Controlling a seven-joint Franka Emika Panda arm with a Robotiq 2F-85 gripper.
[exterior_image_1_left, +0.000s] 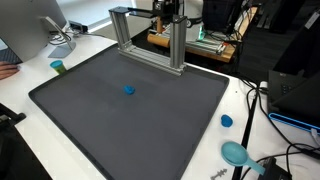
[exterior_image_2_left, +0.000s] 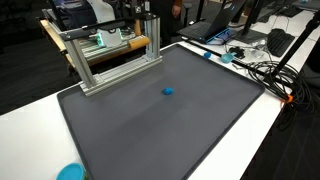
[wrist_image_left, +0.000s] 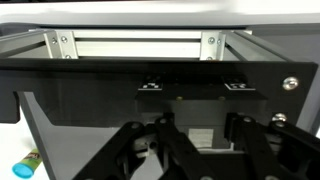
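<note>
Surface: dark mat (exterior_image_1_left: 120, 125) on a white table (exterior_image_1_left: 50, 150), in a cluttered lab.
Frame: aluminium frame (wrist_image_left: 140, 45) just ahead of the gripper (wrist_image_left: 200, 132).
Fingers: half closed, most likely holding something.
Blue piece (exterior_image_1_left: 128, 89): mid-mat, well apart from them.

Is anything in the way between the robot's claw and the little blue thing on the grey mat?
No, it seems not. The gripper hangs by the silver metal frame at one edge of the dark grey mat. The small blue piece lies out on the mat's middle, clear of that frame. Nothing lies between them.
</note>
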